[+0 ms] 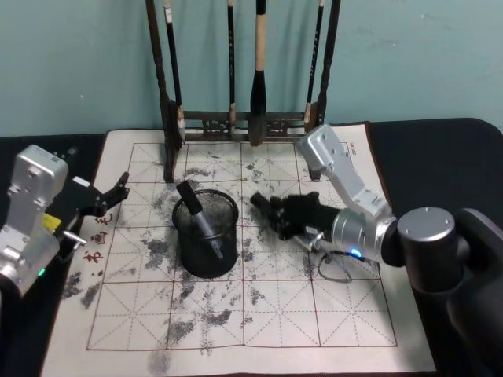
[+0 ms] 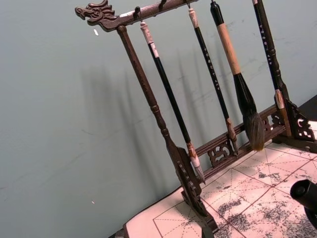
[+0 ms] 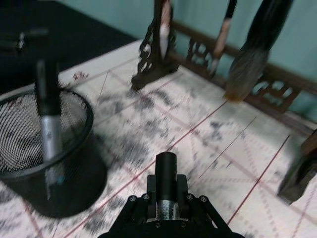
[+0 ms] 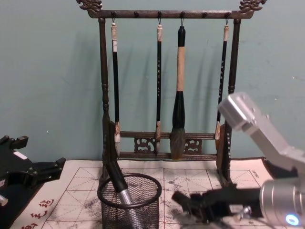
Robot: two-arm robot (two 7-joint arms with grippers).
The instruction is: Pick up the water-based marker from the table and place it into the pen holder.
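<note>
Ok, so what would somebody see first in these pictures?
Probably the tall wooden brush rack at the back edge of the mat, with four brushes hanging. Next, the black mesh pen holder mid-mat with one marker leaning inside, and the right gripper just to its right, shut on a second marker. The left gripper sits idle at the mat's left edge.

Calligraphy desk — brush rack (image 4: 101,71); grid mat (image 1: 275,314)

Red chars (image 1: 100,238) on table mat (image 1: 314,314) left edge, too small to read, inscriptions on brush handles (image 2: 267,44) illegible
</note>
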